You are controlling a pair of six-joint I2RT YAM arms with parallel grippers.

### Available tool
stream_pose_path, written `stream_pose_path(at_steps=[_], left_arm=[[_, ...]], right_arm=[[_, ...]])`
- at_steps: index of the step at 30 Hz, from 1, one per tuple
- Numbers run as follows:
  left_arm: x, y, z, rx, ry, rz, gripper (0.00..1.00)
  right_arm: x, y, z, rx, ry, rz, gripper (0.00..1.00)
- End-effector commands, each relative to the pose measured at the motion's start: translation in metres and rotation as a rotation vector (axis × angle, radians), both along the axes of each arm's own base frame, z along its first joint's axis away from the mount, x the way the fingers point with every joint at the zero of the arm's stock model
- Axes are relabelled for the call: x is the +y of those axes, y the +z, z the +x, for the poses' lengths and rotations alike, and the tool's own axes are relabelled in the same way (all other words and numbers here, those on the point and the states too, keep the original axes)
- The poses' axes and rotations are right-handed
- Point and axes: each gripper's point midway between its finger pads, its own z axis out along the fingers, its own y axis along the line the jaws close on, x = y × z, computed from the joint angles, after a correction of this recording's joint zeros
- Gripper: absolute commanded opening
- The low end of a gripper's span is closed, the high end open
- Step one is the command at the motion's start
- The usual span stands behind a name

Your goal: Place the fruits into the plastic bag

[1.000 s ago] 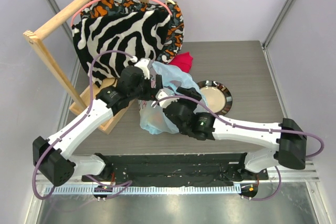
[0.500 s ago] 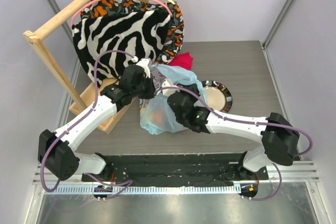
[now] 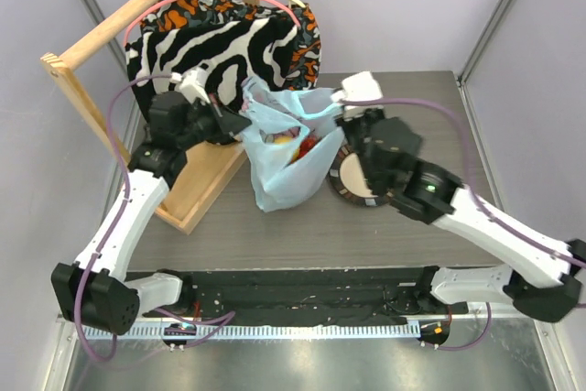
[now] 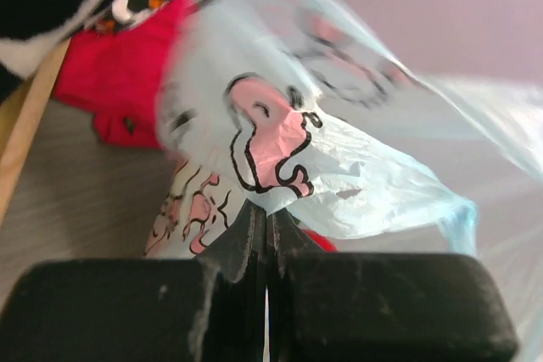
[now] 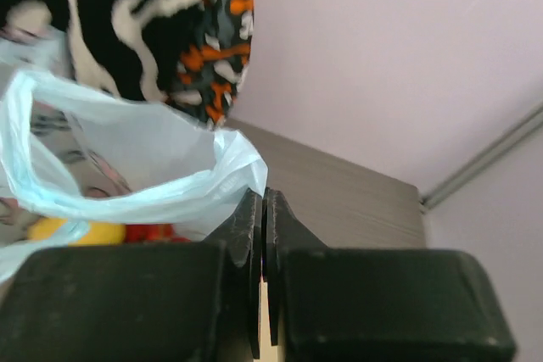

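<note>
The light-blue plastic bag (image 3: 279, 171) hangs stretched between both grippers above the table, its mouth pulled wide. My left gripper (image 3: 240, 122) is shut on the bag's left edge, and the left wrist view shows the printed film (image 4: 339, 175) pinched at the tips of the left gripper (image 4: 267, 209). My right gripper (image 3: 341, 117) is shut on the right edge, and in the right wrist view the right gripper (image 5: 263, 197) nips the bag's rim (image 5: 127, 158). Fruits (image 3: 299, 144) lie inside the bag: a yellow fruit (image 5: 85, 231) and a red one (image 5: 157, 231).
A dark round plate (image 3: 352, 180) lies on the table under my right arm. The zebra-striped fabric (image 3: 229, 48) hangs on a wooden rack (image 3: 87, 121) at the back left, close behind the bag. A red cloth (image 4: 119, 82) lies beside the fabric.
Both grippers have shut on the bag's edges, then risen and pulled apart toward the back. The bag has lifted and its mouth has stretched open.
</note>
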Motion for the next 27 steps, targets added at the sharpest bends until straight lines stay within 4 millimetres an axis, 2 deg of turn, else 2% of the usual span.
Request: stream_pose_path(at_steps=[1,3,5,9,11,18,23,26,27], left_arm=[[0.004,0.088,-0.009,-0.161,-0.115,-0.282,0.00],[0.016,0.088,-0.004,-0.160,-0.098,-0.324,0.00],[0.020,0.081,-0.003,-0.143,-0.095,-0.314,0.00],[0.027,0.053,0.000,-0.070,-0.073,-0.253,0.00],[0.029,0.046,-0.001,-0.064,-0.072,-0.224,0.00],[0.043,0.019,-0.003,-0.009,-0.012,-0.120,0.00],[0.051,-0.007,-0.003,0.048,0.010,-0.043,0.00],[0.058,-0.014,-0.004,0.053,0.041,0.014,0.07],[0.061,-0.016,-0.006,0.060,0.051,0.028,0.16]], right_arm=[[-0.015,0.062,-0.030,-0.054,0.129,0.313,0.01],[-0.012,0.064,-0.034,-0.049,0.158,0.345,0.01],[-0.011,0.056,-0.033,-0.036,0.156,0.338,0.01],[-0.006,0.026,-0.024,0.016,0.125,0.301,0.01],[-0.003,0.010,-0.022,0.049,0.117,0.281,0.01],[0.002,-0.014,-0.019,0.105,0.107,0.263,0.01],[0.012,-0.032,-0.017,0.147,0.131,0.266,0.01],[0.019,-0.042,-0.015,0.172,0.149,0.267,0.01],[0.021,-0.045,-0.015,0.181,0.154,0.272,0.06]])
